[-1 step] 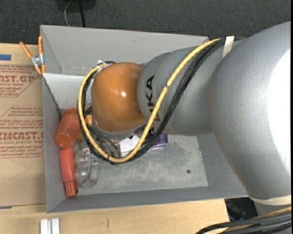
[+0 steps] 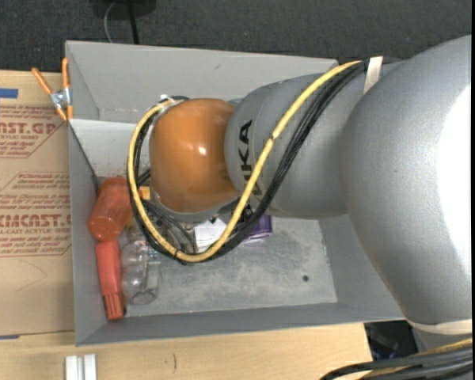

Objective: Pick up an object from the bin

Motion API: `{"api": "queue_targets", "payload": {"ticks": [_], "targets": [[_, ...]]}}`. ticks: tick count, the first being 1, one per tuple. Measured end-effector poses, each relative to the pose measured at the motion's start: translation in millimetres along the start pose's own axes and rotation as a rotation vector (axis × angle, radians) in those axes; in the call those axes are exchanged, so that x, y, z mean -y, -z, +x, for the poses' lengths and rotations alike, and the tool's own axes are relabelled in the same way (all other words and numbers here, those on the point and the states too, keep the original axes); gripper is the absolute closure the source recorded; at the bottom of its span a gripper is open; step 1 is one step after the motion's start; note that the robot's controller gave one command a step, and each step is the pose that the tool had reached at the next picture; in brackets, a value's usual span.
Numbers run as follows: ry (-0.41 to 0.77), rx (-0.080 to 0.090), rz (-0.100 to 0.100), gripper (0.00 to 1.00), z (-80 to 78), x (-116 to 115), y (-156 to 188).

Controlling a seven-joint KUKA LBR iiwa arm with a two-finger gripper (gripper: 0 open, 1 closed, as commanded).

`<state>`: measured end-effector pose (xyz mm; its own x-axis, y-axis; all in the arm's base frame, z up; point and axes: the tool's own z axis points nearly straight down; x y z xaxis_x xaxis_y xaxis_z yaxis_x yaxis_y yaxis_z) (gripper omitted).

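My gripper reaches down into the left part of the bin, and little more than a dark bit of its body shows under the arm's orange cover. Just left of it lies an orange rounded bottle-like thing against the bin's left wall. A red stick-shaped piece runs from it toward the front left corner. A clear plastic cup lies on its side right below the gripper, next to the red piece. A purple and white flat thing pokes out from under the arm on the right.
The arm, its orange cover and yellow and black cables hide the bin's middle and back. Bare grey floor shows at the front right of the bin. The left wall stands close to the gripper.
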<state>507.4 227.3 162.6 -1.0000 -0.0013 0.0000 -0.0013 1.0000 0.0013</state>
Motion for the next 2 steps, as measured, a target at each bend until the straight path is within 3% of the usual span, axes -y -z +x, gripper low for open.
{"api": "queue_targets", "payload": {"ticks": [2], "targets": [[0.094,0.007,-0.005,0.00,-36.3,15,-29]]}}
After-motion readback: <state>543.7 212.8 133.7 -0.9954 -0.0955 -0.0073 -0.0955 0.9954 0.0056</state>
